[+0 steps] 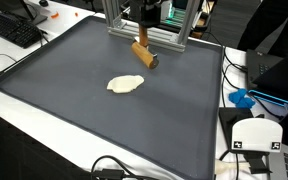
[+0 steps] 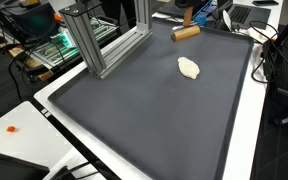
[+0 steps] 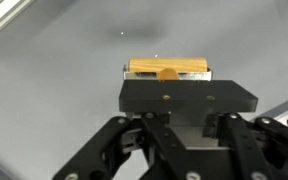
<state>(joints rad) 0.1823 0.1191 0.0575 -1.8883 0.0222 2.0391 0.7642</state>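
Observation:
My gripper (image 1: 144, 30) hangs over the far edge of the dark mat (image 1: 74, 90), beside the metal frame. It is shut on a wooden roller (image 1: 144, 54) with a black mount, and the roller's lower end is well above the mat. The roller also shows in an exterior view (image 2: 186, 32) and in the wrist view (image 3: 167, 68), beyond the black mount and the gripper (image 3: 187, 125). A flat cream lump of dough (image 1: 125, 84) lies on the mat a short way in front of the roller, apart from it, and shows in an exterior view (image 2: 189, 68). Only a bit of the dough is in the wrist view.
An aluminium frame (image 2: 104, 45) stands on the mat's far edge. A keyboard (image 1: 14, 30) lies off one corner. A blue object (image 1: 242, 98), a white device (image 1: 256, 135) and cables sit beside the mat. An electronics rack (image 2: 44, 45) stands behind the frame.

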